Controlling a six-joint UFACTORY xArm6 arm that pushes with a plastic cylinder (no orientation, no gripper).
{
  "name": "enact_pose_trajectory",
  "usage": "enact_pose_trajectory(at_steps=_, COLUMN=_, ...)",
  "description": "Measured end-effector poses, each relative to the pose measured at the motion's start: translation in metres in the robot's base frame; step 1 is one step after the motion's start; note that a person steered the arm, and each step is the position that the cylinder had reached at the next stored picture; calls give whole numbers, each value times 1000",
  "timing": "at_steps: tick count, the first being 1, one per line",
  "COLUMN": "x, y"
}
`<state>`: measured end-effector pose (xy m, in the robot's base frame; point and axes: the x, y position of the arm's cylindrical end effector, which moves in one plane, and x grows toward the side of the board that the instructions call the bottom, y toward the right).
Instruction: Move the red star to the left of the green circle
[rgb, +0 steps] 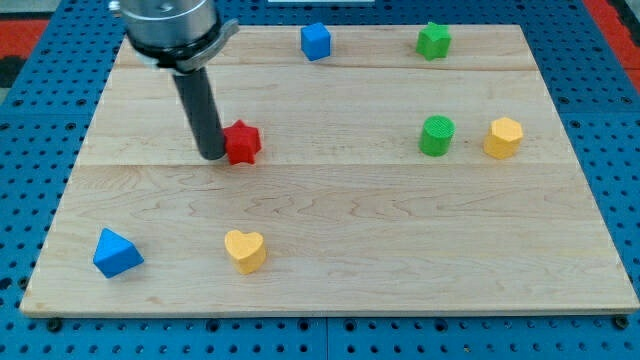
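Observation:
The red star lies on the wooden board left of centre. My tip touches or nearly touches the star's left side; the dark rod rises from it toward the view's top left. The green circle stands far to the view's right of the star, at about the same height in the view.
A yellow hexagon sits just right of the green circle. A blue cube and a green star are near the view's top edge. A blue triangle and a yellow heart lie near the bottom left.

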<state>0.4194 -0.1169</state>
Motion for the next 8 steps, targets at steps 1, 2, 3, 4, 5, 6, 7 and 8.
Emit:
enact_pose_trajectory(at_steps=1, x=-15, y=23)
enact_pose_trajectory(at_steps=2, x=-18, y=27)
enact_pose_trajectory(at_steps=3, x=-26, y=20)
enact_pose_trajectory(at_steps=4, x=-28, y=37)
enact_pose_trajectory(at_steps=5, x=-28, y=59)
enact_pose_trajectory(at_steps=6, x=-28, y=80)
enact_pose_trajectory(at_steps=7, x=-28, y=99)
enact_pose_trajectory(at_steps=8, x=-28, y=121)
